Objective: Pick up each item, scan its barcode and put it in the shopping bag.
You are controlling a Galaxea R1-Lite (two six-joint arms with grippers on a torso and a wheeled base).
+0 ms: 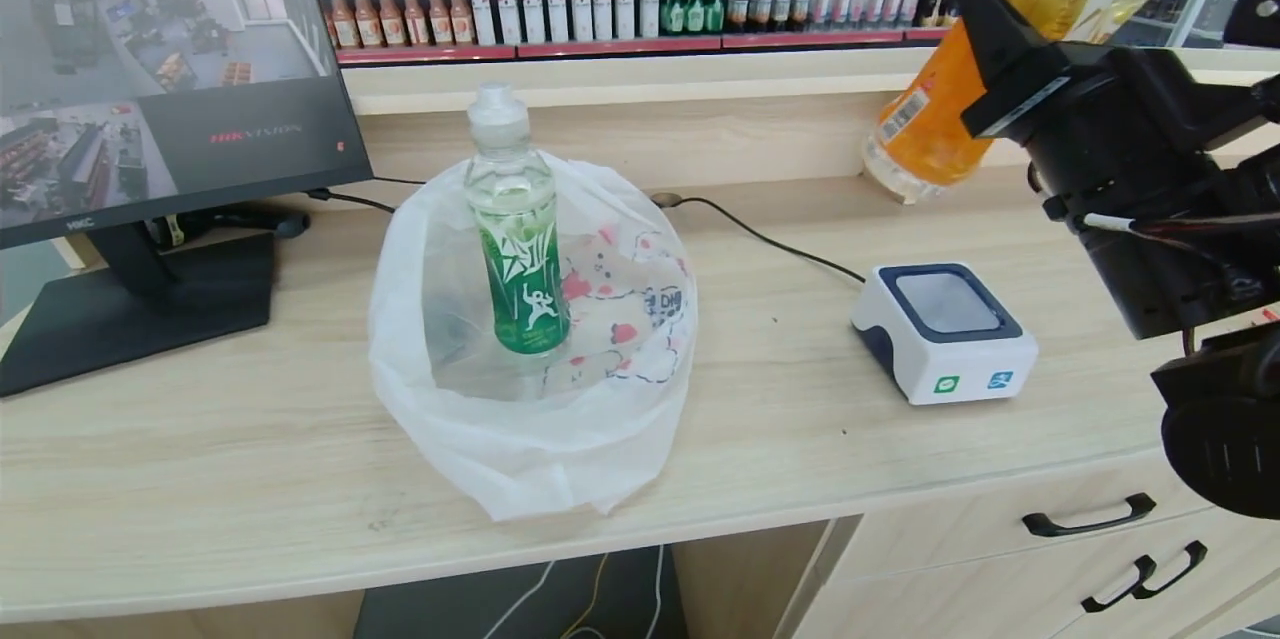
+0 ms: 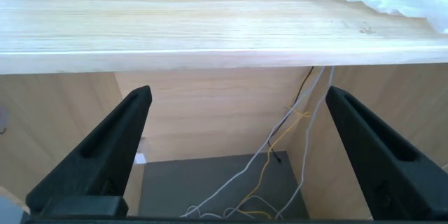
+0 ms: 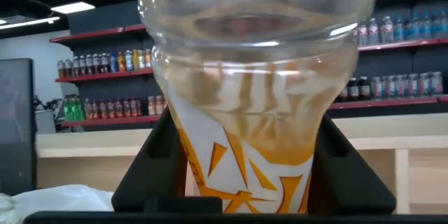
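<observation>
Green bottle (image 1: 520,249) upright inside shopping bag (image 1: 520,449), centre of head frame: one item judged done. Orange bottle (image 1: 925,119) tilted in air, upper right of frame, pinched by right claw (image 3: 241,175), well apart from scanner (image 1: 945,329) on tabletop (image 1: 200,459). Scan and bagging of this item judged outstanding. Left claw (image 2: 238,101) spread, empty, below tabletop front edge.
</observation>
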